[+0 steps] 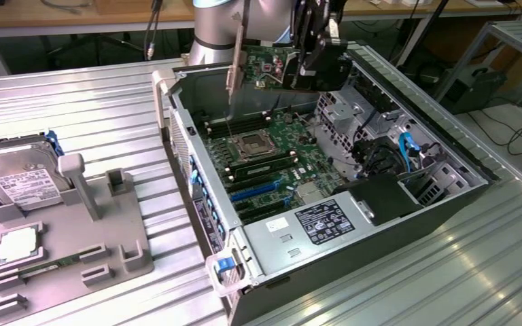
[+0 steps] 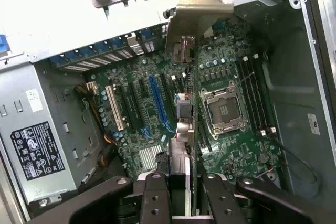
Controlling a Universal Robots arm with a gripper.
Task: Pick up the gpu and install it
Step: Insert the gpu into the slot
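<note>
The gpu (image 1: 266, 68) is a green circuit card with a narrow silver end bracket, held in the air above the open computer case (image 1: 198, 197). My gripper (image 1: 320, 64) is shut on its far end, and the card hangs well above the motherboard (image 1: 266, 159). In the wrist view the gpu (image 2: 190, 103) runs edge-on away from my black fingers (image 2: 152, 198), its silver bracket nearest the case's rear wall. Below it lie the blue expansion slot (image 2: 157, 100) and the empty processor socket (image 2: 223, 109).
A power supply (image 1: 320, 224) with a black label fills the case's near corner. Blue cables (image 1: 406, 151) and drive bays sit at the exterior view's right. On the exterior view's left, a grey fixture (image 1: 71, 231) holds a silver hard drive (image 1: 16, 180), a processor and a memory stick.
</note>
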